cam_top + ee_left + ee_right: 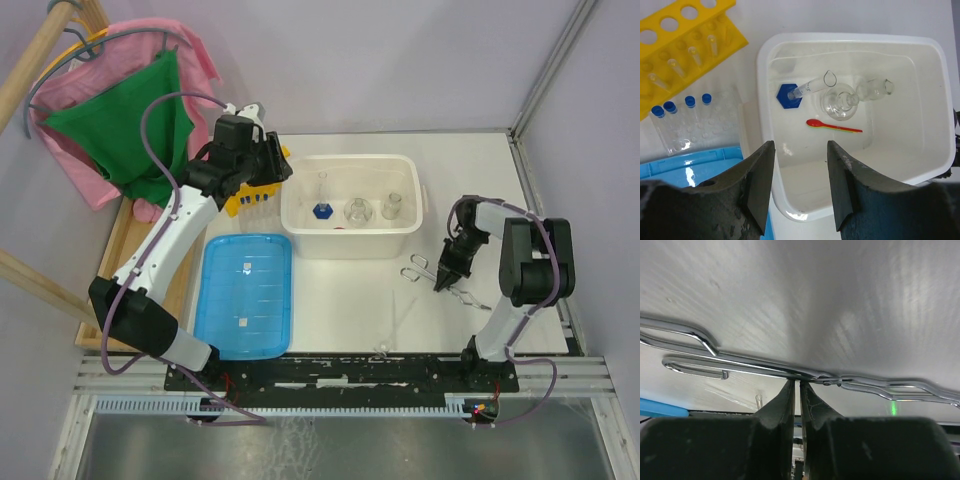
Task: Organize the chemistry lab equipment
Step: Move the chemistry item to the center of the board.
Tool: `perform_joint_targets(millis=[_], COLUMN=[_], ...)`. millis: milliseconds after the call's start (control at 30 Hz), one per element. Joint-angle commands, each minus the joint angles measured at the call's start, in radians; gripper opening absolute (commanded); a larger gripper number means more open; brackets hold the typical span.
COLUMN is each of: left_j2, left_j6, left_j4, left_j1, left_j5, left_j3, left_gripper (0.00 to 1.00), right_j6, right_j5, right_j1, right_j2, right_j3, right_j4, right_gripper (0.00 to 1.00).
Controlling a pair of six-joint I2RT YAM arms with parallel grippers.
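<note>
The metal tongs [420, 268] lie on the table right of the white tub [300, 215]. My right gripper [441, 285] is shut on the tongs [740, 360] close to their pivot, its tips [799, 382] pressed together around the shaft. My left gripper [800, 146] hangs open and holds nothing, above the tub's [855, 40] left side. Inside the tub lie two clear flasks [840, 102], a cylinder on a blue base [790, 95] and a red-tipped rod [832, 126]. The yellow rack [685, 45] and several blue-capped tubes [680, 107] sit left of the tub.
A flat blue lid [245, 295] lies in front of the rack. A clear glass rod [400, 320] rests on the table near the front edge. Green and pink cloths [130, 120] hang at the back left beside a wooden frame.
</note>
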Motion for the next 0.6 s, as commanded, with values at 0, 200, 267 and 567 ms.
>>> perform_joint_targets(millis=[0,200,267,567], left_j2=[-0.016,-0.031,-0.036,-0.041], left_j6=[0.012,0.004,0.004,0.018], left_j4=[0.030,0.026,0.026,0.031], left_j1=[0.005,0.005,0.004,0.006], left_j5=[-0.015,-0.031,-0.040,-0.028], left_j3=[0.039,0.008,-0.006,0.000], left_gripper=[0.53,0.53,0.53,0.53], right_j6=[0.001,0.036,0.046,0.040], right_j5=[0.147,0.139,0.135,-0.053], right_j1=[-0.047,-0.161,-0.200,-0.244], right_j2=[0.066,0.127,0.123,-0.007], right_j3=[0.095,0.209,0.223,0.183], right_j4=[0.098,0.088,0.101,0.174], right_gripper=[0.16,0.17,0.17,0.23])
